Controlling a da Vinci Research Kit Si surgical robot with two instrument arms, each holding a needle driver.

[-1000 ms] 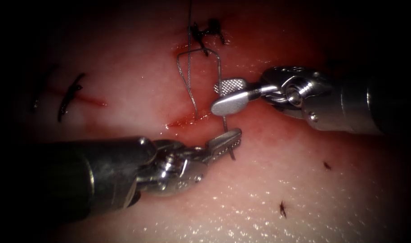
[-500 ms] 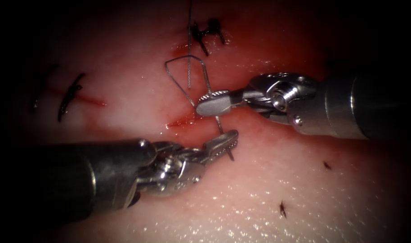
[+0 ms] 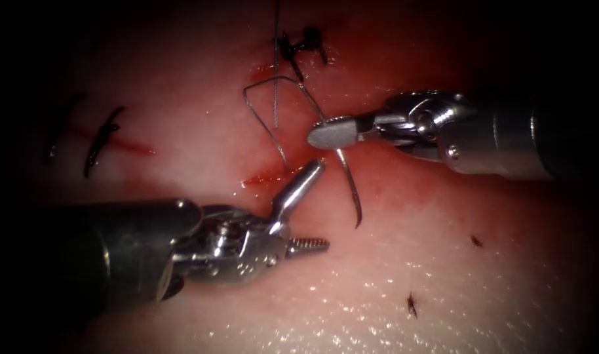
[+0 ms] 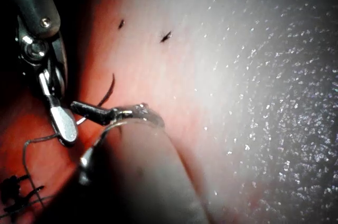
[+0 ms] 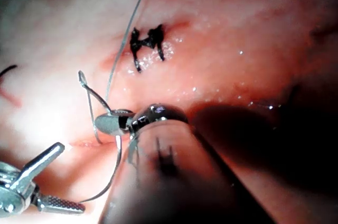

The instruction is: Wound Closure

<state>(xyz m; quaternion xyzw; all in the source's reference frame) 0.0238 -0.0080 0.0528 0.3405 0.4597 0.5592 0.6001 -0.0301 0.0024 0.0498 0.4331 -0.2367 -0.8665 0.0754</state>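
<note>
1. Hanging clear of the tissue (image 3: 444, 275), the needle (image 3: 352, 187) is what we see first: its curve runs down from the right tool (image 3: 332, 131) to a free tip on the right of the cut (image 3: 270, 176), and none of it sits in the flesh.
2. We find the right tool's jaws pressed together on the needle near its upper, thread-bearing end, with most of the curve left free below the grip.
3. We trace the thread (image 3: 263, 118) from that grip up and to the left, where it bends in a wiry loop above the tissue and drops again toward the cut; a second strand rises straight toward the top edge of the endoscope view.
4. We see the left tool (image 3: 316, 206) just below the cut with its jaws spread wide, one pointing up toward the needle and the other, serrated one lying level; it grips nothing.
5. We note a dark finished knot (image 3: 299, 47) above the loop, well away from the cut.
6. We see red fluid (image 3: 273, 174) pooled along the cut between the two tools.
7. We spot short cut ends of thread (image 3: 412, 305) lying on the pale tissue to the lower right, and a dark mark (image 3: 103, 141) well off to the left.
</note>
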